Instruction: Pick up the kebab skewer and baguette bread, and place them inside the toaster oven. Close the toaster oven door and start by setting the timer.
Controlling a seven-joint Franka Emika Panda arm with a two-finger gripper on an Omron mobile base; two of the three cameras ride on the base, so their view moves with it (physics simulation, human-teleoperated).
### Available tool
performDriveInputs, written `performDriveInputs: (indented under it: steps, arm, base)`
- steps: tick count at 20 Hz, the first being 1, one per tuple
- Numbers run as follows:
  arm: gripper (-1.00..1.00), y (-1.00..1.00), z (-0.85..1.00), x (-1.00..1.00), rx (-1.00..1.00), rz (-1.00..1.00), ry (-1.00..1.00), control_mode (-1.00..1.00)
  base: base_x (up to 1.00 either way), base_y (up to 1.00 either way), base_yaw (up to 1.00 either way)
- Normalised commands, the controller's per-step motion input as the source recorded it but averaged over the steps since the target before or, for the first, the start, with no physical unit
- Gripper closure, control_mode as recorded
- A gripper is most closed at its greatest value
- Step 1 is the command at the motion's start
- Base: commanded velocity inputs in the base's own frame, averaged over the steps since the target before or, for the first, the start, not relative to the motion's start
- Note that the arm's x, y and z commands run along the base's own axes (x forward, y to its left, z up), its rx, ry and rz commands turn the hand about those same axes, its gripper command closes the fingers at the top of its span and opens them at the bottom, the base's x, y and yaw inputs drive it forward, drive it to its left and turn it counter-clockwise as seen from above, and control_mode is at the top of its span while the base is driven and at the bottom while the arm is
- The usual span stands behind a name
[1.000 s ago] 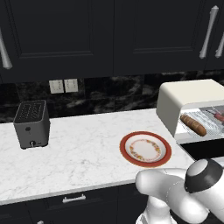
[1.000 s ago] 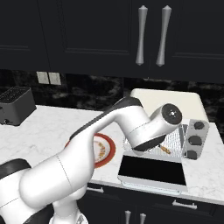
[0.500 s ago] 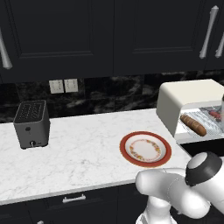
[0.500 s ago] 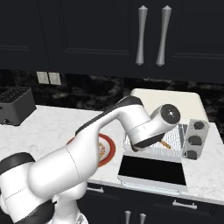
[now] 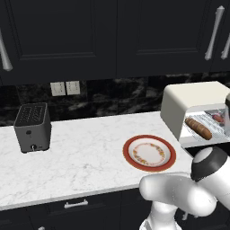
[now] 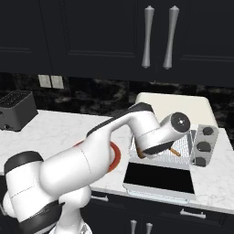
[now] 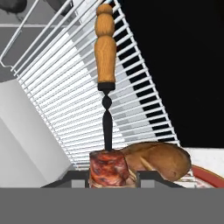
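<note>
My gripper (image 7: 108, 176) is shut on the kebab skewer (image 7: 106, 65), pinching a red-brown meat chunk at its end. Its dark stick and orange wooden handle point away over the wire rack (image 7: 65, 100). The baguette bread (image 7: 159, 159) lies on that rack right beside the chunk. In the left base view the baguette bread (image 5: 198, 128) rests inside the cream toaster oven (image 5: 193, 96). In the right base view my arm reaches into the toaster oven (image 6: 176, 104), the skewer handle (image 6: 175, 151) pokes out under the wrist, and the toaster oven door (image 6: 157, 177) lies open and flat.
An orange-rimmed plate (image 5: 149, 152) sits on the marble counter (image 5: 85, 157) left of the oven. A dark grey slot toaster (image 5: 32, 127) stands far left. Three dark knobs (image 6: 203, 145) line the oven's right side. Black cabinets with long handles hang above.
The arm has shifted only slightly, its elbow rising a little in the left base view. The skewer stays gripped over the rack inside the oven.
</note>
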Motion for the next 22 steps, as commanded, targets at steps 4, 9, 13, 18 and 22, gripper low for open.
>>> performDriveInputs:
  steps: [4, 9, 13, 18, 22]
  arm:
    - [1.00, 0.00, -0.01, 0.22, 0.00, 0.00, 0.00, -1.00]
    - [1.00, 0.00, -0.14, 0.03, 0.00, 0.00, 0.00, -1.00]
    - [1.00, 0.00, -0.24, 0.00, 0.00, 0.00, 0.00, -1.00]
    - [1.00, -0.08, -0.13, 0.12, 0.00, 0.00, 0.00, -1.00]
    - [1.00, -0.19, -0.02, 0.21, 0.00, 0.00, 0.00, -1.00]
  base:
    - [0.00, 0.00, 0.00]
    - [0.00, 0.00, 0.00]
    - [0.00, 0.00, 0.00]
    - [0.00, 0.00, 0.00]
    - [0.00, 0.00, 0.00]
